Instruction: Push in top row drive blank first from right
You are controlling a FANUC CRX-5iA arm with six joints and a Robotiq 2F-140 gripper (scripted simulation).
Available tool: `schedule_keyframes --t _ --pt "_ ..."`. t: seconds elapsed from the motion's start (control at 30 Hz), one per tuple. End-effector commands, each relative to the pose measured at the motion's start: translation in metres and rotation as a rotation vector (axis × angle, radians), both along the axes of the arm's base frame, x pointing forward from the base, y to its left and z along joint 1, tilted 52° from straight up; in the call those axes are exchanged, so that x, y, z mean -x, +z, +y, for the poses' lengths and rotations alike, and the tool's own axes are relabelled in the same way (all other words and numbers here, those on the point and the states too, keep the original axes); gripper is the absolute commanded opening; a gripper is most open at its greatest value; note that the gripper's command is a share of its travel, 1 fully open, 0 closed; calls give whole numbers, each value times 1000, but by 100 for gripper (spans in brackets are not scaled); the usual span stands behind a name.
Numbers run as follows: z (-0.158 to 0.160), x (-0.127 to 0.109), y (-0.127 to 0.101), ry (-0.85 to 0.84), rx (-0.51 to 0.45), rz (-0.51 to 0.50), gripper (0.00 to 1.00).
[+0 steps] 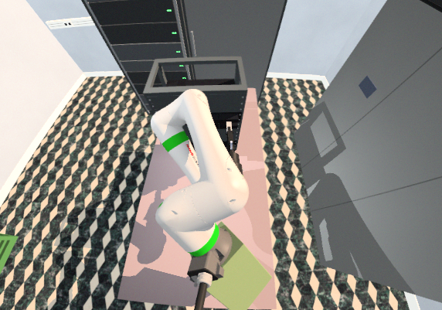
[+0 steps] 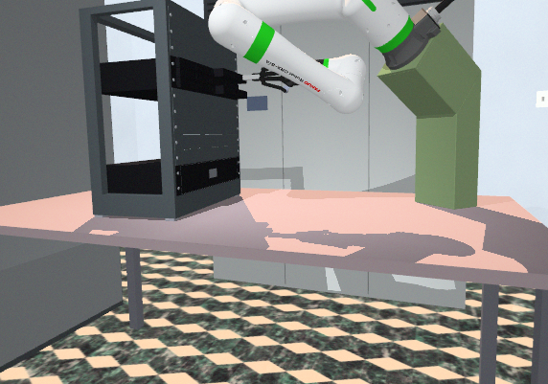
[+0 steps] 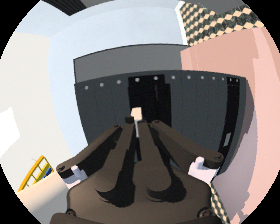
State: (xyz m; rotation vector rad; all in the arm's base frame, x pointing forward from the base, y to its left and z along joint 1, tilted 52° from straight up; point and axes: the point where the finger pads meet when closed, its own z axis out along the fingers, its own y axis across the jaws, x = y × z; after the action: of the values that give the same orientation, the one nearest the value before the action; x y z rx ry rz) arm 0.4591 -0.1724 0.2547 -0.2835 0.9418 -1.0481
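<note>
The dark grey rack (image 2: 165, 116) stands upright at the far end of the pink table (image 2: 307, 226); it also shows in the overhead view (image 1: 195, 90) and the wrist view (image 3: 157, 96). Its black top unit (image 2: 201, 77) holds the drive blanks, several of which stick out from the front. My gripper (image 2: 243, 79) is shut and empty. Its tips rest at the face of the blank at the right end of the top row (image 2: 236, 81). From above, the gripper (image 1: 229, 126) sits at the rack's right side. In the wrist view the closed fingertips (image 3: 136, 113) point at a dark slot.
A second black unit (image 2: 206, 175) sits low in the rack. My green pedestal (image 2: 443, 116) stands at the table's other end. Tall server cabinets (image 1: 154, 28) rise behind the rack, and a large grey cabinet (image 1: 379, 151) stands to the right.
</note>
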Motion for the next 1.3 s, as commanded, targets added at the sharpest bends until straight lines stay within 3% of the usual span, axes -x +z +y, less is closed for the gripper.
schedule_keyframes --t 0.0,1.27 --pt "-1 -1 1 -1 0 2 10" --pt "-3 -6 4 -1 0 2 10"
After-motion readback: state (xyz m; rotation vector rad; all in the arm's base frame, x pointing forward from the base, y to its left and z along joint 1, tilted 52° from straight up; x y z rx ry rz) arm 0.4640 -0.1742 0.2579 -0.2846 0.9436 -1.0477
